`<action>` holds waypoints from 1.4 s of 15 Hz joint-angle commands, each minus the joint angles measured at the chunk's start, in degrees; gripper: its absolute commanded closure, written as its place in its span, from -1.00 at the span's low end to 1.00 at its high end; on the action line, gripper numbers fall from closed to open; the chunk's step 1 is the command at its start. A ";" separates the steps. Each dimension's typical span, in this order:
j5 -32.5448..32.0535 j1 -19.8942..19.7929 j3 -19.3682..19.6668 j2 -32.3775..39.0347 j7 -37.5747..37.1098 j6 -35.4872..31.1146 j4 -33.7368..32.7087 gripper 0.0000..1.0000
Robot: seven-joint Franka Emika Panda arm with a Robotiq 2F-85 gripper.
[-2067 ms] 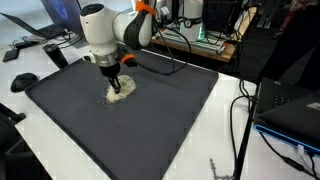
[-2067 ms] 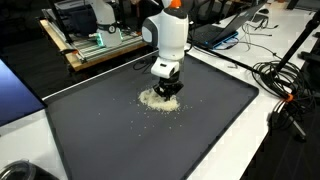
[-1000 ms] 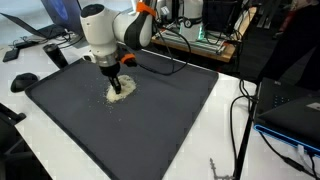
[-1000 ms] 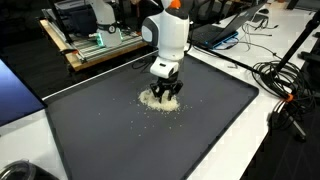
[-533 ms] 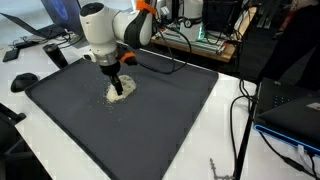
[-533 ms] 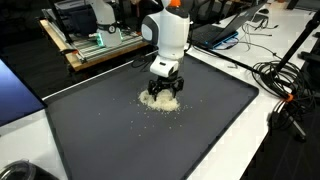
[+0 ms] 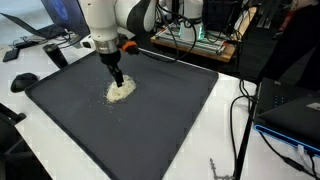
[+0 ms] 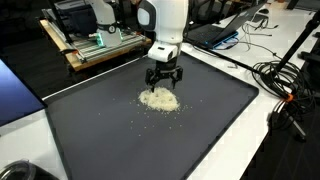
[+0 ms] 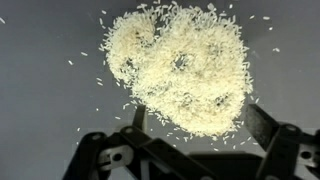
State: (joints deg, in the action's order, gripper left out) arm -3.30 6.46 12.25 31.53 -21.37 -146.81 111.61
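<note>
A heap of pale rice grains (image 7: 120, 90) (image 8: 158, 99) (image 9: 180, 65) lies on the dark mat (image 7: 150, 120) (image 8: 120, 130). My gripper (image 7: 117, 79) (image 8: 164, 80) (image 9: 197, 118) hangs just above the heap, open, with nothing between its fingers. In the wrist view the two dark fingers (image 9: 262, 122) stand wide on either side of the heap's near edge, and the heap shows several small dents. Loose grains are scattered around the heap.
The mat's edges meet a white table (image 7: 225, 130) (image 8: 290, 150). Cables (image 8: 285, 85) and a laptop (image 7: 295, 105) lie beside the mat. A wooden board with electronics (image 8: 95, 45) stands behind it. A dark mouse-like object (image 7: 22, 81) sits off one corner.
The gripper has opened and risen off the rice heap, leaving the grains on the mat. The arm now stands higher than before.
</note>
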 commanded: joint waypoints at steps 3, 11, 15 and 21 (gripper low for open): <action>-8.27 4.63 2.65 -6.10 -7.12 0.11 4.12 -1.00; -22.07 8.98 3.18 -3.39 -10.91 4.46 -1.65 -1.00; -25.52 8.80 1.64 -1.42 -8.11 9.25 -4.90 -1.00; -29.26 9.25 -0.20 2.34 -4.71 13.73 -8.83 -1.00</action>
State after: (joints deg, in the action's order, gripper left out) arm -29.86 15.40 12.62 31.59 -26.85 -135.57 105.62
